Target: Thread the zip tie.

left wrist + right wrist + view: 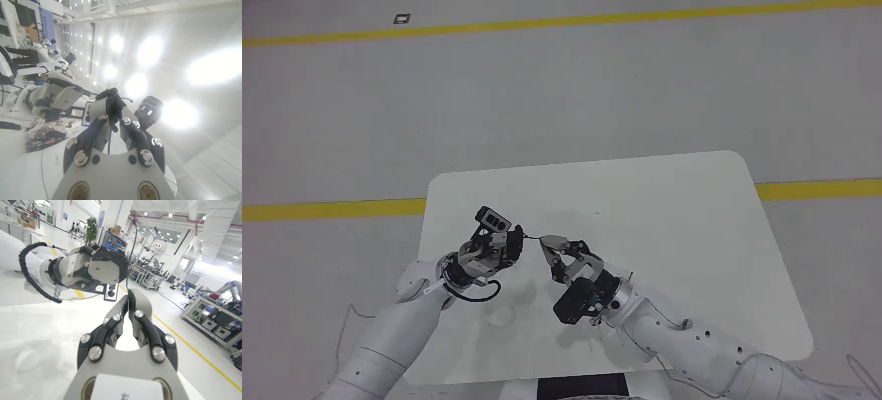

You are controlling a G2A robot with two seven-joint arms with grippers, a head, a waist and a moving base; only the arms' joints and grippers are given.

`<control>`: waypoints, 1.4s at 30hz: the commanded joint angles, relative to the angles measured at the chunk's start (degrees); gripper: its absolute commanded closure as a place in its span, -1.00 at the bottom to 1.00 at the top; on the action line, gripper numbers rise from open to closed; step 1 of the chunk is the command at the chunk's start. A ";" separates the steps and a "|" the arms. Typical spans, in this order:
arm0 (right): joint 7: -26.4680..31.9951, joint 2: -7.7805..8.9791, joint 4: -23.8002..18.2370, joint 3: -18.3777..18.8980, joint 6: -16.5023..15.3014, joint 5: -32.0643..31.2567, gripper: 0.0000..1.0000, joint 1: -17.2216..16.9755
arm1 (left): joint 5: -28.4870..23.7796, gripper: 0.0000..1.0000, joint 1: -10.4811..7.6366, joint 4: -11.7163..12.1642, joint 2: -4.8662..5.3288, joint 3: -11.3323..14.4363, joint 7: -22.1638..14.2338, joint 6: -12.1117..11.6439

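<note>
Top view: both arms sit low-centre in frame over the white table [692,220]. The left gripper [504,243] and right gripper [550,245] face each other tip to tip, with the zip tie [532,237] as a thin dark line bridging the gap between them, off the table surface.

Right wrist view: your right gripper [128,298] has its fingers pressed together on the zip tie [126,284] at centre frame. From there the strap climbs past the left gripper [117,264] and ends free near the top of the frame.

Left wrist view: the left gripper [111,98] has its black-padded fingers clamped on the zip tie [125,98]. A short stub pokes out toward centre-right and another run of strap drops back between the fingers toward the wrist.

So both sides are pinching it and neither is spread.

My read on the step: the tie is picked up and shared between the grippers, but threading isn't done. I see no closed loop anywhere. I can't tell which end is the head or where its slot faces; it's too thin here.

For the next move you likely need to:
- free one end, since both pinches sit close together on the same stretch
- bend the strap round so the tail lines up with the head slot
- feed it straight, with small corrections

The main risk is that the strap is springy and may flick or twist out of line when a grip loosens.
</note>
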 commanded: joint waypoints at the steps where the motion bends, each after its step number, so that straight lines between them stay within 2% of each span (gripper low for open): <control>1: 0.04 -0.04 0.06 0.14 -0.08 0.00 1.00 -0.15 | 0.00 1.00 0.00 0.00 0.00 0.00 0.00 0.00; 42: -0.06 -0.39 1.72 2.32 -1.92 0.00 1.00 -3.04 | 0.00 1.00 0.00 0.00 0.00 0.00 0.00 0.00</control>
